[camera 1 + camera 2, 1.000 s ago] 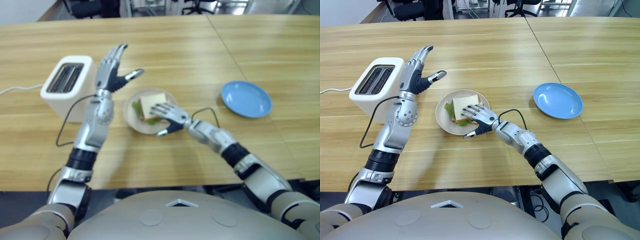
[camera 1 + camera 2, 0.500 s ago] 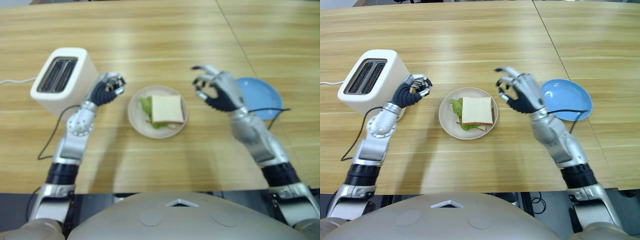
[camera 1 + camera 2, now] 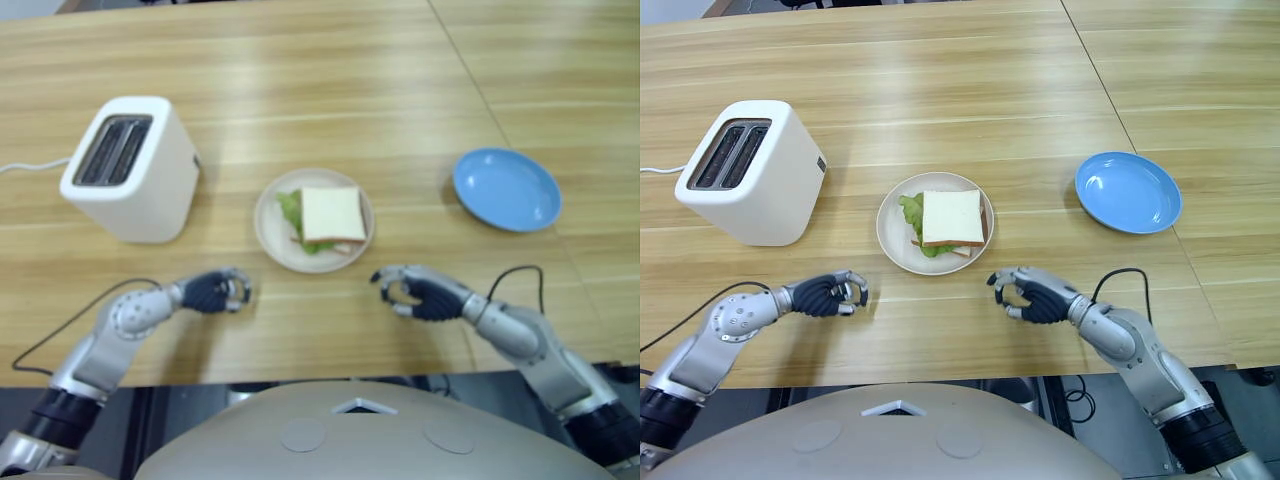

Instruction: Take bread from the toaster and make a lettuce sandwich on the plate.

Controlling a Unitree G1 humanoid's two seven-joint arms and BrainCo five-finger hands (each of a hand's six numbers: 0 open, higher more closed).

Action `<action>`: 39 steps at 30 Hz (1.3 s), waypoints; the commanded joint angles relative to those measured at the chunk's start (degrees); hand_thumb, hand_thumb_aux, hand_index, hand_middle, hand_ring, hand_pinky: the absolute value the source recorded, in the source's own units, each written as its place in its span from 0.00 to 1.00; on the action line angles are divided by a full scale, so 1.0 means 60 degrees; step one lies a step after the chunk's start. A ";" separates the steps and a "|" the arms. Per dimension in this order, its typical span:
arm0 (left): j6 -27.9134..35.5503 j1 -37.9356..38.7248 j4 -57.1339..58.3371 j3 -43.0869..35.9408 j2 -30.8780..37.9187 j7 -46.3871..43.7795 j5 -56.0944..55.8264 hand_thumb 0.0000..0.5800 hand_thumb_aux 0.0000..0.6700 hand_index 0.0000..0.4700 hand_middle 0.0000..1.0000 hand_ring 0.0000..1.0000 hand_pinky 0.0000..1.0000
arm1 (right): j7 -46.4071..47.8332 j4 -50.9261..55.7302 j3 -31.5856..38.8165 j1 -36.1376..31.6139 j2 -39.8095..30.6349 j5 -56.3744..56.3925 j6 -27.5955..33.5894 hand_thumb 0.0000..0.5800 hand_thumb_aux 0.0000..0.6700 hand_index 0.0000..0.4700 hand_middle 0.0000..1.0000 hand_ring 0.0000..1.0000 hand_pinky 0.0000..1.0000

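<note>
Sandwich on plate, lettuce peeking out; left hand, right hand clenched, empty, nearside of plate.

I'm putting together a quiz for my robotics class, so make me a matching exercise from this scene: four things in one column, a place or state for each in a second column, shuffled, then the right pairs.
Things:
1. toaster
2. sandwich
3. blue plate
4. left hand

Place or state:
A. bare, at the right
B. fingers curled, holding nothing
C. on the beige plate, in the middle
D. white, standing at the left

Pairs: 1-D; 2-C; 3-A; 4-B
</note>
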 commanded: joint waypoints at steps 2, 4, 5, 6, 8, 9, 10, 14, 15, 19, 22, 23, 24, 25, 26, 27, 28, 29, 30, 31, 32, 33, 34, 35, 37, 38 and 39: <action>0.0084 -0.0242 0.0227 -0.0296 -0.0219 -0.0155 0.0093 1.00 1.00 0.98 1.00 1.00 1.00 | 0.0845 -0.1011 -0.0527 0.0237 -0.0295 0.0990 0.0412 1.00 1.00 0.98 1.00 1.00 1.00; 0.0092 -0.0271 0.0258 -0.0303 -0.0235 -0.0161 0.0087 1.00 1.00 0.98 1.00 1.00 1.00 | 0.1081 -0.1324 -0.0749 0.0392 -0.0426 0.1266 0.0479 1.00 1.00 0.98 1.00 1.00 1.00; 0.0103 -0.0310 0.0331 -0.0319 -0.0248 -0.0146 0.0118 1.00 1.00 0.98 1.00 1.00 1.00 | 0.1163 -0.1433 -0.0797 0.0428 -0.0439 0.1365 0.0484 1.00 1.00 0.98 1.00 1.00 1.00; 0.0098 -0.0360 0.0428 -0.0350 -0.0274 -0.0123 0.0163 1.00 1.00 0.98 1.00 1.00 1.00 | 0.1237 -0.1528 -0.0797 0.0425 -0.0418 0.1433 0.0506 1.00 1.00 0.98 1.00 1.00 1.00; 0.0013 -0.0511 0.0643 -0.0438 -0.0410 -0.0047 0.0219 1.00 1.00 0.98 1.00 1.00 1.00 | 0.1351 -0.1526 -0.0547 0.0279 -0.0232 0.1357 0.0555 1.00 1.00 0.98 1.00 1.00 1.00; -0.0025 -0.0628 0.0743 -0.0484 -0.0546 0.0028 0.0237 1.00 1.00 0.98 1.00 1.00 1.00 | 0.1398 -0.1361 -0.0296 0.0119 -0.0058 0.1229 0.0546 1.00 1.00 0.98 1.00 1.00 1.00; -0.0061 -0.0755 0.0848 -0.0535 -0.0682 0.0103 0.0278 1.00 1.00 0.98 1.00 1.00 1.00 | 0.1426 -0.1144 -0.0054 -0.0064 0.0113 0.1046 0.0536 1.00 1.00 0.98 1.00 1.00 1.00; -0.0222 -0.1358 0.1412 -0.0902 -0.1198 0.0243 0.0513 1.00 1.00 0.98 1.00 1.00 1.00 | 0.1458 0.0435 0.0858 -0.1161 0.0952 0.0387 0.0402 1.00 1.00 0.98 1.00 1.00 1.00; -0.0270 -0.1530 0.1566 -0.1020 -0.1331 0.0235 0.0541 1.00 1.00 0.98 1.00 1.00 1.00 | 0.1459 0.1088 0.1050 -0.1532 0.1163 0.0252 0.0306 1.00 1.00 0.98 1.00 1.00 1.00; -0.0436 -0.2170 0.2258 -0.1375 -0.1746 0.0253 0.0732 1.00 1.00 0.98 1.00 1.00 1.00 | 0.1214 0.3872 0.1603 -0.2971 0.1811 -0.0361 -0.0201 1.00 1.00 0.98 1.00 1.00 1.00; -0.0584 -0.2604 0.2798 -0.1510 -0.1977 0.0274 0.0804 1.00 1.00 0.98 1.00 1.00 1.00 | 0.0858 0.5625 0.1829 -0.3825 0.2158 -0.0673 -0.0678 1.00 1.00 0.98 1.00 1.00 1.00; -0.0640 -0.2758 0.3017 -0.1535 -0.2056 0.0301 0.0818 1.00 1.00 0.98 1.00 1.00 1.00 | 0.0715 0.6154 0.1884 -0.4099 0.2271 -0.0756 -0.0831 1.00 1.00 0.98 1.00 1.00 1.00; -0.0698 -0.2924 0.3275 -0.1554 -0.2130 0.0378 0.0866 1.00 1.00 0.98 1.00 1.00 1.00 | 0.0536 0.6698 0.1929 -0.4404 0.2399 -0.0847 -0.0970 1.00 1.00 0.98 1.00 1.00 1.00; -0.0751 -0.3149 0.3628 -0.1562 -0.2225 0.0522 0.0946 1.00 1.00 0.98 1.00 1.00 1.00 | 0.0325 0.7308 0.1981 -0.4765 0.2533 -0.0974 -0.1100 1.00 1.00 0.98 1.00 1.00 1.00; -0.0826 -0.3397 0.4018 -0.1556 -0.2335 0.0686 0.1004 1.00 1.00 0.98 1.00 1.00 1.00 | 0.0094 0.7911 0.2014 -0.5135 0.2664 -0.1100 -0.1234 1.00 1.00 0.98 1.00 1.00 1.00; -0.0912 -0.3666 0.4429 -0.1545 -0.2454 0.0872 0.1067 1.00 1.00 0.98 1.00 1.00 1.00 | -0.0142 0.8493 0.2020 -0.5499 0.2798 -0.1194 -0.1372 1.00 1.00 0.98 1.00 1.00 1.00; -0.1003 -0.3955 0.4859 -0.1537 -0.2578 0.1118 0.1161 1.00 1.00 0.98 1.00 1.00 1.00 | -0.0352 0.9059 0.2015 -0.5849 0.2936 -0.1260 -0.1504 1.00 1.00 0.98 1.00 1.00 1.00; -0.1102 -0.4259 0.5305 -0.1524 -0.2711 0.1398 0.1258 1.00 1.00 0.98 1.00 1.00 1.00 | -0.0616 0.9606 0.2017 -0.6191 0.3070 -0.1356 -0.1613 1.00 1.00 0.98 1.00 1.00 1.00; -0.1238 -0.4575 0.5777 -0.1500 -0.2868 0.1675 0.1315 1.00 1.00 0.98 1.00 1.00 1.00 | -0.0982 1.0153 0.2034 -0.6530 0.3188 -0.1499 -0.1716 1.00 1.00 0.98 1.00 1.00 1.00; -0.1405 -0.4909 0.6273 -0.1460 -0.3031 0.2007 0.1359 1.00 1.00 0.98 1.00 1.00 1.00 | -0.1292 1.0661 0.2046 -0.6842 0.3308 -0.1606 -0.1824 1.00 1.00 0.98 1.00 1.00 1.00; -0.1530 -0.5281 0.6821 -0.1398 -0.3201 0.2430 0.1422 1.00 1.00 0.98 1.00 1.00 1.00 | -0.1556 1.1093 0.1994 -0.7095 0.3440 -0.1616 -0.1945 1.00 1.00 0.98 1.00 1.00 1.00; -0.1628 -0.5647 0.7367 -0.1352 -0.3336 0.2885 0.1525 1.00 1.00 0.98 1.00 1.00 1.00 | -0.1919 1.1461 0.1954 -0.7338 0.3551 -0.1683 -0.2017 1.00 1.00 0.98 1.00 1.00 1.00; -0.1711 -0.5982 0.7887 -0.1317 -0.3446 0.3331 0.1632 1.00 0.93 0.91 1.00 1.00 1.00 | -0.2284 1.1787 0.1991 -0.7574 0.3620 -0.1833 -0.2044 1.00 1.00 0.98 1.00 1.00 1.00; -0.1808 -0.6257 0.8341 -0.1292 -0.3533 0.3726 0.1717 1.00 0.93 0.91 1.00 1.00 1.00 | -0.2610 1.2107 0.2023 -0.7762 0.3681 -0.1959 -0.2120 1.00 1.00 0.98 1.00 1.00 1.00; -0.1973 -0.6650 0.8997 -0.1216 -0.3650 0.4384 0.1785 0.89 0.67 0.66 1.00 1.00 1.00 | -0.3219 1.2559 0.1926 -0.8091 0.3804 -0.2016 -0.2307 1.00 1.00 0.98 1.00 1.00 1.00; -0.2120 -0.6781 0.9234 -0.1164 -0.3703 0.4643 0.1763 0.87 0.64 0.63 1.00 1.00 1.00 | -0.3518 1.2720 0.1920 -0.8235 0.3824 -0.2095 -0.2373 1.00 1.00 0.98 1.00 1.00 1.00; -0.2245 -0.6877 0.9408 -0.1085 -0.3756 0.4868 0.1713 0.87 0.64 0.63 1.00 1.00 1.00 | -0.3884 1.2828 0.1907 -0.8357 0.3818 -0.2186 -0.2425 1.00 1.00 0.98 1.00 1.00 1.00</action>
